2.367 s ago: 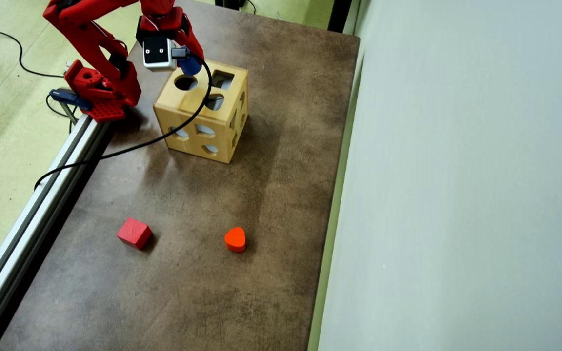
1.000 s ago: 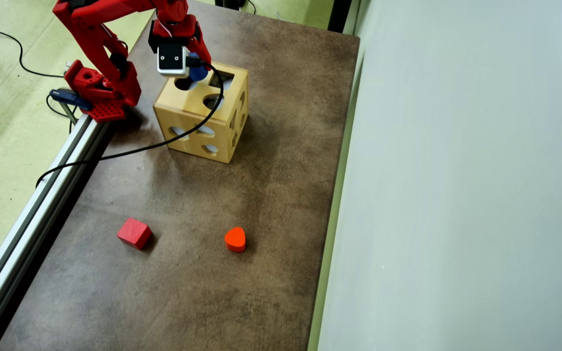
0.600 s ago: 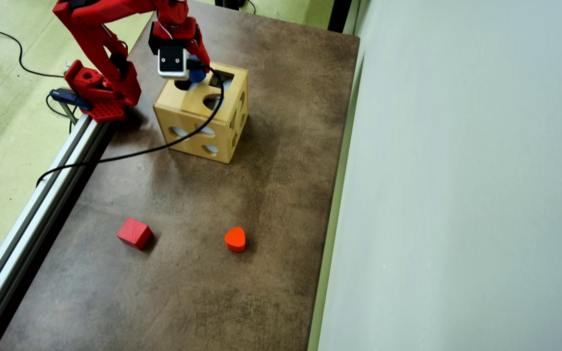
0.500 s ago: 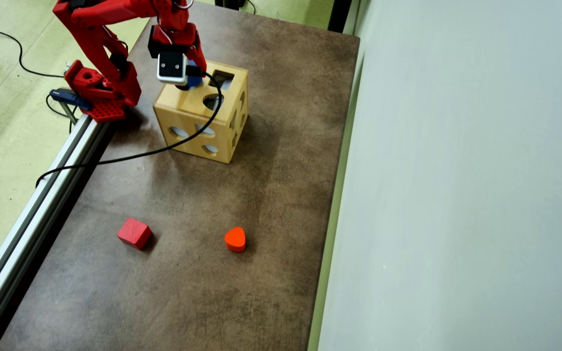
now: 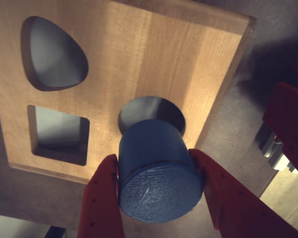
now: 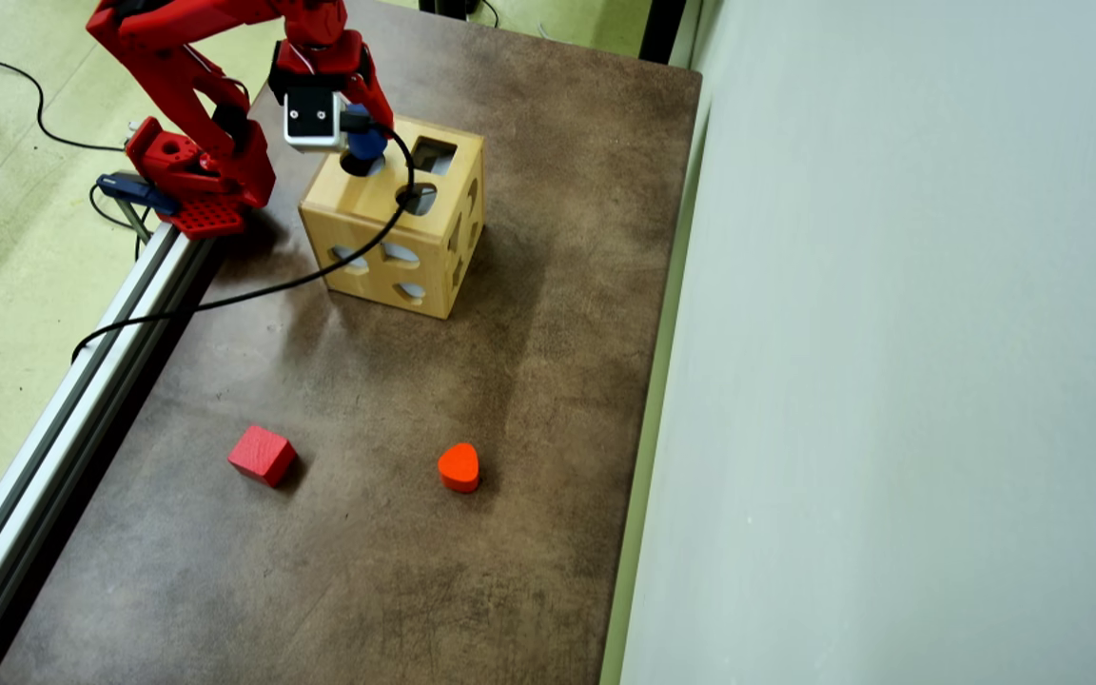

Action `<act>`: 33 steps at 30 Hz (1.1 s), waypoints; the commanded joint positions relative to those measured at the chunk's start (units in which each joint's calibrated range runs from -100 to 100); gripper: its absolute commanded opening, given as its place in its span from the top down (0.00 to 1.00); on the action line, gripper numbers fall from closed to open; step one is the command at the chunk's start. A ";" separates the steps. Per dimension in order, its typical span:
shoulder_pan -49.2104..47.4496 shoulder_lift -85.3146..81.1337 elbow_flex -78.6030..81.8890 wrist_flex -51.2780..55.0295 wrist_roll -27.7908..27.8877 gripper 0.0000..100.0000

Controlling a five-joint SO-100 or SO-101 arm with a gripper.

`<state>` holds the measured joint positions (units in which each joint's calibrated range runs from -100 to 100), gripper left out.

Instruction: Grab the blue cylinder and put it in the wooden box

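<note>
In the wrist view my gripper (image 5: pixel 154 159) is shut on the blue cylinder (image 5: pixel 156 171), one red finger (image 5: pixel 103 198) on each side. The cylinder's far end hangs just above the round hole (image 5: pixel 151 106) in the top face of the wooden box (image 5: pixel 154 54), partly covering it. That face also has a square hole (image 5: pixel 59 134) and a rounded hole (image 5: pixel 54 54). In the overhead view the gripper (image 6: pixel 363 145) holds the blue cylinder (image 6: pixel 367 143) over the back left part of the wooden box (image 6: pixel 362 198). The white wrist camera hides most of the fingers there.
A red cube (image 6: pixel 263 455) and an orange heart block (image 6: pixel 459 467) lie on the brown table nearer the front. The arm's red base (image 6: pixel 188 176) and a metal rail (image 6: pixel 63 428) line the left edge. A black cable (image 6: pixel 253 293) drapes over the box. A pale wall (image 6: pixel 890 381) bounds the right.
The gripper with the cylinder swung right over the box top, then came back left and a little up the overhead view; it now sits over the round hole.
</note>
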<state>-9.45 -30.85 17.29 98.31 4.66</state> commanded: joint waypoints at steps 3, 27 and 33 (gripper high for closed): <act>1.87 -2.40 0.06 0.41 0.29 0.97; 2.91 -0.19 0.33 0.01 0.63 0.97; 2.91 2.61 1.22 0.01 0.63 0.97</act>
<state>-6.43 -30.00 18.92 98.31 4.96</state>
